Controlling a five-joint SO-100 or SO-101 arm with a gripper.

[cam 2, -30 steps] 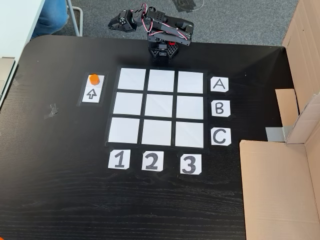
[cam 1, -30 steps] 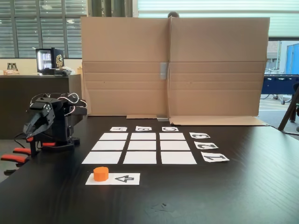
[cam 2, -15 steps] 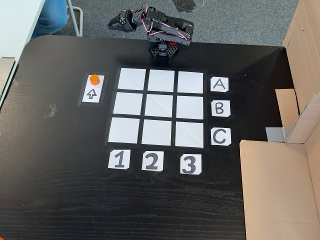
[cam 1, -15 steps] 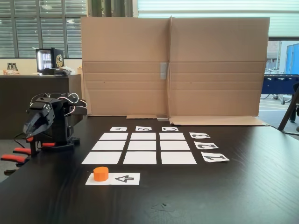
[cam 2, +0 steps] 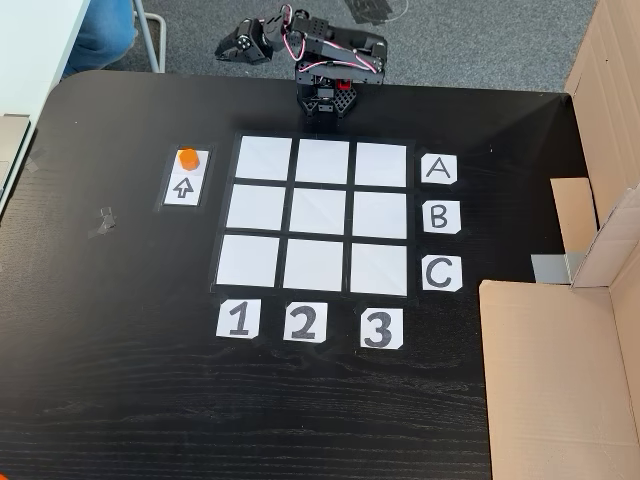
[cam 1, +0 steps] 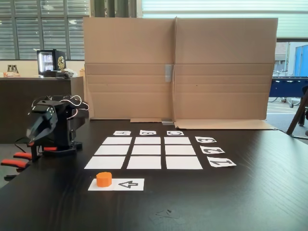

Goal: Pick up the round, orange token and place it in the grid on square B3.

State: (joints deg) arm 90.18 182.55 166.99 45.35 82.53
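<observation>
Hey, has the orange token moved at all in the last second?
No. The token sits at the same end of the arrow strip in both fixed views, beside the grid, as it did a second ago.

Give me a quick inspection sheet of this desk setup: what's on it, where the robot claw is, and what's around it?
Surface: dark wood-grain table, a small scuff near its left side in the top-down fixed view.
Job's things: small orange stubby cylinder token stands on a white paper strip with a black arrow, beside the three-by-three grid of white paper squares; all nine squares bare.
Clutter: paper labels A B C and 1 2 3 along two grid edges.
Grippers: black two-finger gripper folded by the arm's base, away from the token; shut.
Cables: white wires looped on the arm.
Surroundings: brown cardboard screen behind the table.
</observation>
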